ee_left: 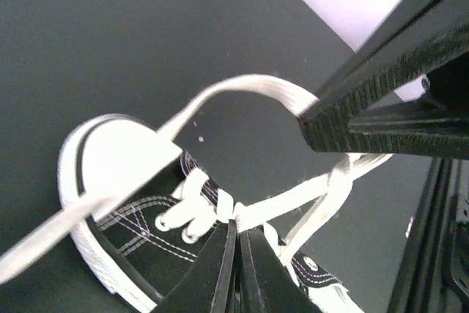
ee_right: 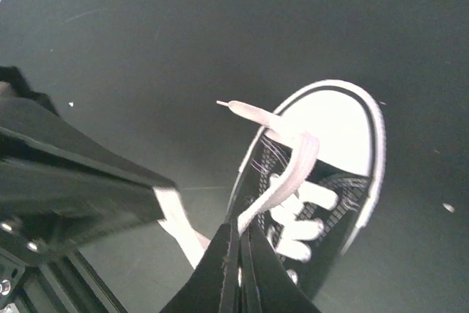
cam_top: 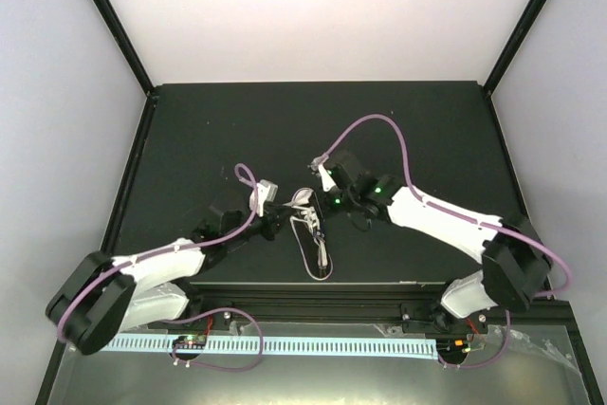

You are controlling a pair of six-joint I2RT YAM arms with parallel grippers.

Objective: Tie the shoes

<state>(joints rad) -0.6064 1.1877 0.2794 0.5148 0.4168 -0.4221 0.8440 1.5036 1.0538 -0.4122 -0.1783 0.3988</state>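
Overhead, 1 sneaker lies on the dark worktop between my 2 arms, and my left gripper and right gripper both meet at its far end.

Through my left wrist camera, my jaws are pressed together, pinching the white lace just above the eyelets. 1 strand arcs past the white toe cap into the right gripper's dark finger, upper right.

Through my right wrist camera, those jaws are likewise pinched shut on 1 strand that rises across the toe cap. 1 loose lace tip points away, and my left gripper touches another strand at the left.
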